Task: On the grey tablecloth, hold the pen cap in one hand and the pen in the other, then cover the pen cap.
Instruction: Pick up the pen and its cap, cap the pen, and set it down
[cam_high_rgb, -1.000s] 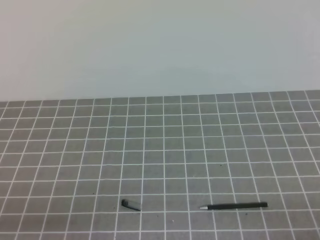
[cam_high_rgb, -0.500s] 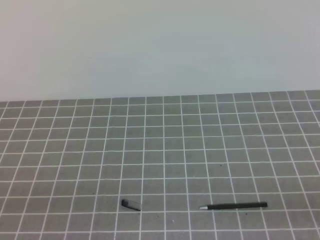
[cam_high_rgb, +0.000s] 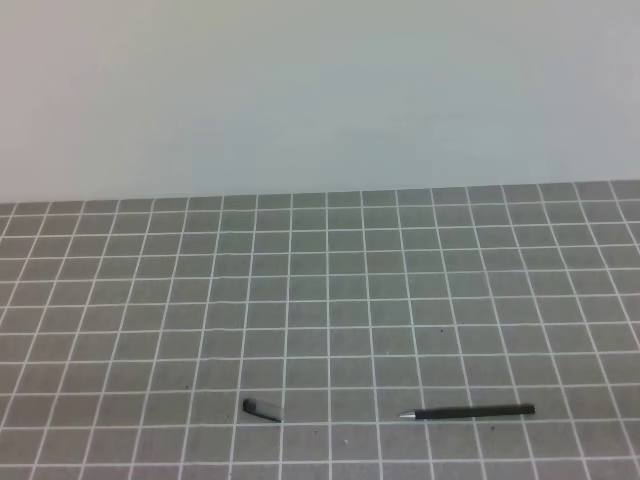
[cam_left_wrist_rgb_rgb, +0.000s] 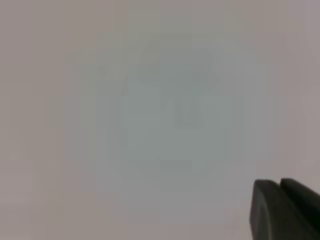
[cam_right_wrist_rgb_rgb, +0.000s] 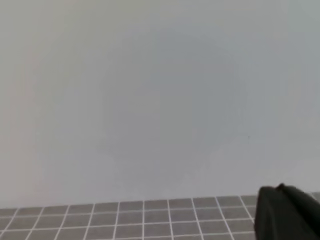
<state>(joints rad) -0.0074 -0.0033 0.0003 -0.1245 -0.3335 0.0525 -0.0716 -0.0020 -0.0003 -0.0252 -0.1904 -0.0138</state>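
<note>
No movement; end effectors (cam_left_wrist_rgb_rgb: 285, 210) raised, closed.

Pale wall fills most; grey tablecloth (cam_right_wrist_rgb_rgb: 125, 217) strip at btm, dark right hand (cam_right_wrist_rgb_rgb: 286, 212) btm-right corner.

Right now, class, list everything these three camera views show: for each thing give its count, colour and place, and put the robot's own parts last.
grey tablecloth: one, dark grey with a thin white grid, covering the lower part of the high view; a strip also shows at the bottom of the right wrist view.
pen cap: one, black, lying on the cloth near the front edge, left of centre.
pen: one, black with a silvery tip pointing left, lying flat on the cloth near the front edge, right of the cap and apart from it.
wall: one, pale whitish, behind the cloth.
left hand: one, black, shut, bottom right corner of the left wrist view, facing the wall.
right hand: one, black, shut, bottom right corner of the right wrist view.
</note>
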